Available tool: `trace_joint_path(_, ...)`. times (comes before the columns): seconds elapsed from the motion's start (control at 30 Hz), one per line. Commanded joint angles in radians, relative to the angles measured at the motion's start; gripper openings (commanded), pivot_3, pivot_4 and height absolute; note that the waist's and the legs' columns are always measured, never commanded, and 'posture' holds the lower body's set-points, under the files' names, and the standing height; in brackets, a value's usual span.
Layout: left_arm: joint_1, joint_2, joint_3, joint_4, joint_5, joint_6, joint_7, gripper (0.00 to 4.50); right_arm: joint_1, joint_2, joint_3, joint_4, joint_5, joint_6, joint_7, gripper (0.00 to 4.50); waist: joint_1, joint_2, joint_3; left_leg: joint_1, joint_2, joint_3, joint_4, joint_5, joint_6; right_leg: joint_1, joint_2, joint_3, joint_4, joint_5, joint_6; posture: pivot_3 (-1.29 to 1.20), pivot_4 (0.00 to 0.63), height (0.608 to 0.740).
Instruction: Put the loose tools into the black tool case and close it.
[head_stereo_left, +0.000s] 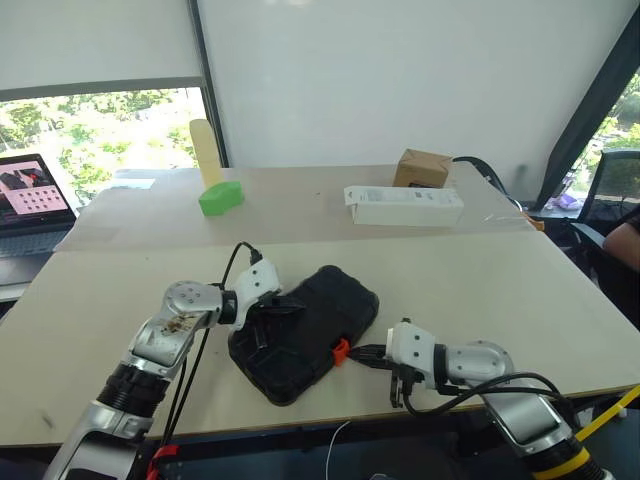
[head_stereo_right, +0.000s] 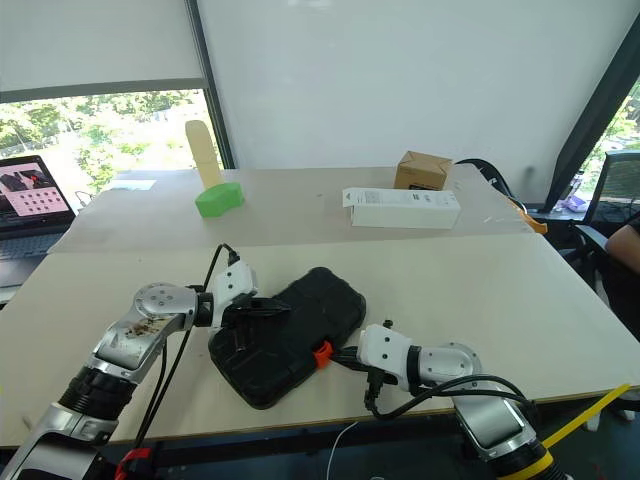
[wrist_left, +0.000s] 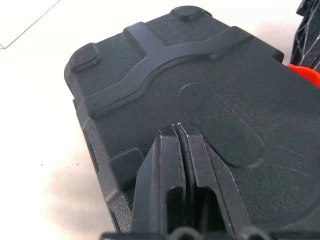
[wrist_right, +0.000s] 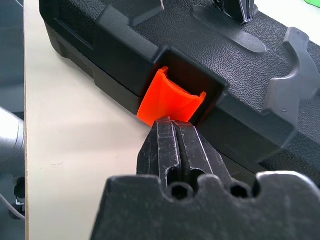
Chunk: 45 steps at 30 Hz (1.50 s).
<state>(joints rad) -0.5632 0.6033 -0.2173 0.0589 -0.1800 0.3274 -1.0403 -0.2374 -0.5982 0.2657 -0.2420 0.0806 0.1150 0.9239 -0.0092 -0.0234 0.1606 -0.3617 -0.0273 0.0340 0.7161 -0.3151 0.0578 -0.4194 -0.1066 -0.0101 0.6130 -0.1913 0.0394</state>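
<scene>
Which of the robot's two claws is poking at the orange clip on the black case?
The right gripper, meeting the orange latch. The left gripper rests on the black tool case lid.

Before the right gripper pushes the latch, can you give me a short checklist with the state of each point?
1. Case lid down on its base: ok, the halves lie together.
2. Left gripper on the lid to steady it: ok, fingers shut, tips resting on the top.
3. Right gripper lined up with the latch: ok, fingers shut, tips right at its lower edge.
4. Latch snapped flat: not ok, it stands out from its recess.
5. All loose tools inside: cannot tell, the case is closed.
6. Table near the case free of tools: ok, none lie there.
</scene>
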Motion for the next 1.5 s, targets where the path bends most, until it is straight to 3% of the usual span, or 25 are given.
trace_joint_path(0.03, 0.042, -0.008, -0.073, 0.071, 0.063, 0.039, 0.002, 0.13, -0.023, 0.014, 0.008, -0.012, -0.002, -0.005, -0.003, 0.0, -0.001, 0.0, -0.001, 0.0, 0.0, 0.0, 0.0, 0.0, 0.0, 0.0, 0.0, 0.0, 0.0, 0.0, 0.0, 0.0, 0.15, 0.74)
trace_joint_path(0.53, 0.041, -0.012, -0.073, 0.085, 0.082, 0.047, -0.001, 0.13, -0.03, 0.043, 0.02, -0.008, -0.004, 0.027, -0.006, 0.0, -0.002, 0.001, -0.007, 0.001, 0.0, 0.0, -0.001, 0.0, 0.0, 0.0, 0.0, 0.0, 0.0, 0.0, 0.0, 0.0, 0.15, 0.74)
trace_joint_path(1.03, 0.068, 0.038, -0.14, 0.049, 0.091, 0.227, -0.052, 0.13, -0.089, 0.113, 0.007, 0.055, -0.018, 0.011, -0.02, 0.0, -0.013, 0.003, -0.016, 0.009, 0.004, 0.001, -0.005, 0.0, 0.0, 0.005, 0.005, 0.004, -0.001, -0.001, -0.003, 0.0, 0.15, 0.74)
trace_joint_path(1.1, 0.077, 0.033, -0.113, 0.053, 0.084, 0.187, -0.037, 0.13, -0.077, 0.112, -0.001, 0.032, -0.003, 0.028, -0.017, 0.0, -0.013, 0.003, -0.016, 0.009, 0.004, 0.001, -0.005, 0.0, -0.001, 0.005, 0.005, 0.004, -0.001, -0.001, -0.003, 0.0, 0.15, 0.74)
trace_joint_path(1.23, 0.121, -0.022, 0.095, 0.03, -0.051, 0.006, -0.012, 0.13, 0.011, 0.059, -0.105, -0.073, 0.121, 0.11, 0.015, 0.0, -0.011, 0.006, -0.017, 0.008, 0.005, 0.002, -0.006, 0.0, -0.001, 0.001, 0.004, 0.006, 0.0, -0.001, -0.004, 0.0, 0.15, 0.74)
trace_joint_path(1.33, 0.197, 0.025, 0.238, -0.017, -0.137, -0.07, -0.059, 0.75, 0.118, -0.032, -0.231, -0.139, 0.219, 0.138, 0.068, 0.72, -0.003, 0.006, -0.017, 0.003, 0.005, 0.002, -0.007, 0.0, -0.001, -0.003, 0.003, 0.006, -0.001, -0.002, -0.004, 0.0, 0.15, 0.74)
trace_joint_path(1.5, 0.424, 0.17, 0.449, -0.019, -0.174, -0.206, -0.121, 2.61, 0.282, -0.133, -0.436, -0.101, 0.279, -0.011, 0.147, 2.53, -0.006, 0.006, -0.017, 0.0, 0.005, 0.003, -0.012, -0.002, -0.001, -0.007, -0.001, 0.004, -0.005, -0.002, -0.005, 0.0, 0.15, 0.74)
